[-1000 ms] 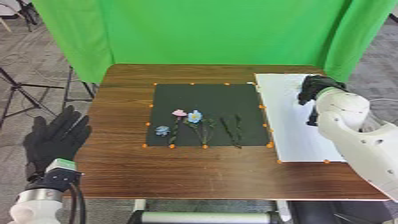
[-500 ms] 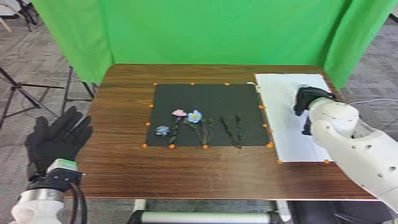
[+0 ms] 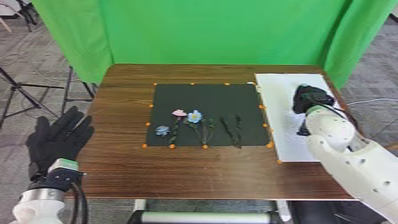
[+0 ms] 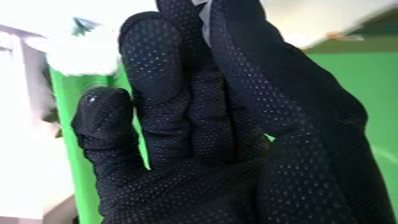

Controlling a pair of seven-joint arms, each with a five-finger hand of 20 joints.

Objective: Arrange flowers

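Glove (image 4: 213, 195) hides whether the right hand (image 3: 311, 97) holds anything, so I cannot tell; the left hand (image 3: 59, 146) is wide.

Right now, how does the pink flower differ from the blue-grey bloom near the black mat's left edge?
The pink flower has a long, leafy stem; the blue-grey bloom shows no long stem. The pink flower's head lies farther from the robot than the blue-grey bloom. Both lie on the black mat.
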